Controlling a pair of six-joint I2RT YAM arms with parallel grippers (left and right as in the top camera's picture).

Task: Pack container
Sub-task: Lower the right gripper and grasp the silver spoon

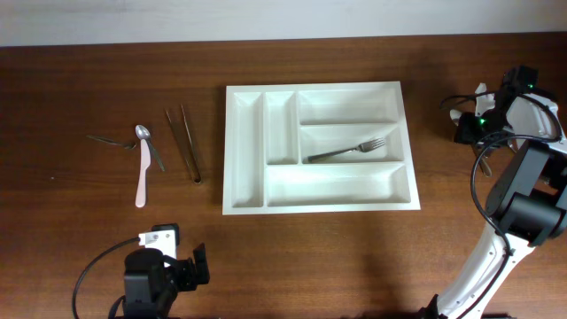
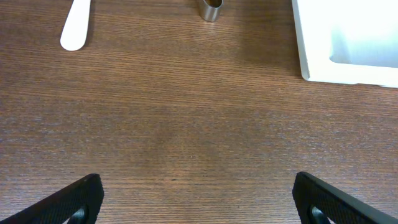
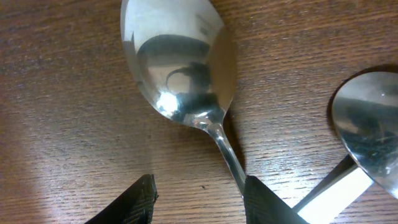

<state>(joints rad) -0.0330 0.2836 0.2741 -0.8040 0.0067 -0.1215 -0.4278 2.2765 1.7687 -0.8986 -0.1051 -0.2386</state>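
Right claw (image 3: 199,186) half-open astride spoon (image 3: 177,62) neck, ungripped, ready to lift for tray (image 1: 328,186); left claw (image 2: 198,183) wide, empty

Right arm (image 1: 485,252) white, black joints, black cables (image 1: 477,190), green light (image 1: 483,121); left gripper (image 2: 198,190) black fingers

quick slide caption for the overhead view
Large white plastic cutlery tray holding one silver metal fork on a brown wooden table

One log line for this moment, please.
container: one fork inside | left end effector: open | right end effector: open over spoon
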